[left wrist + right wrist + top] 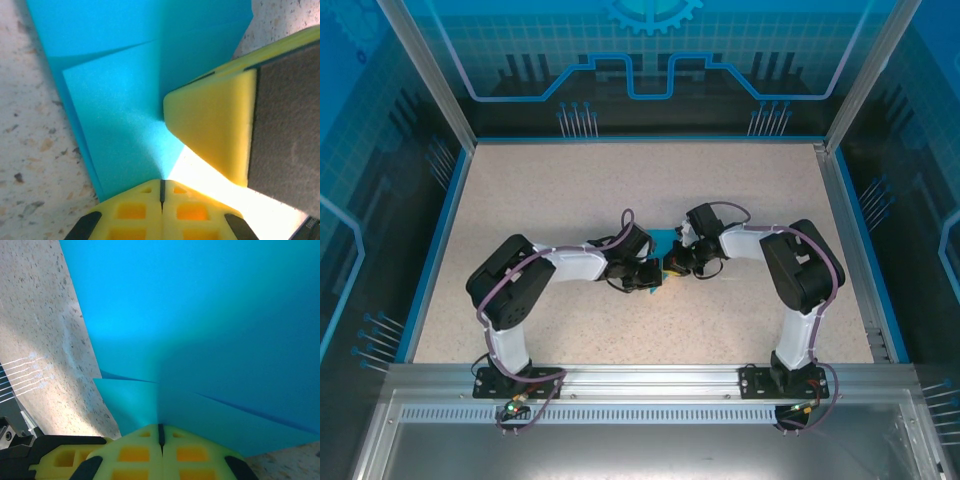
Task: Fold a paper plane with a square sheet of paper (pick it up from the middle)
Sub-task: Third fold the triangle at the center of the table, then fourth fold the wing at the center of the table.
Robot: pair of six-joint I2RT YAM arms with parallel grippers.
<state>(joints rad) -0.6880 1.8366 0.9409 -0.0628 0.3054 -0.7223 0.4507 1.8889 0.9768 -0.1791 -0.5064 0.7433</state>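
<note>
1. Across the speckled tabletop [540,190], no stop or raised edge close to the work. Risks the whole piece skating away under any sideways push.
2. With the left arm [570,262] and the right arm [760,245] reaching inward and meeting nose to nose at mid-tabletop, very little room. Risks a wrist-to-wrist knock if either swings toward the other.
3. Between them, flat on the tabletop, the square sheet of paper [667,240] [125,100] [200,315], partly folded with layers overlapping. Thin and light, so likely to crumple or tear if dragged rather than lifted cleanly.
4. Left tool [653,278] [161,192] closed, tips together at the near end of the centre crease [161,60]. Cannot tell whether a layer sits pinched between the tips or only pressed beneath them. If pinched, a pull could skew the layers.
5. Right tool [675,262] [161,432] likewise closed, tips at the same crease from the opposite side, with the same doubt about a pinch. One yellow finger [210,125] of it hangs over the paper just beside the left tool. Risks a clash, or opposing tugs that rip the fold.
6. Folded flap [115,125] held down by nothing visible but the tool tips. Could spring up or slip out of line once pressure moves, spoiling the plane's symmetry.
</note>
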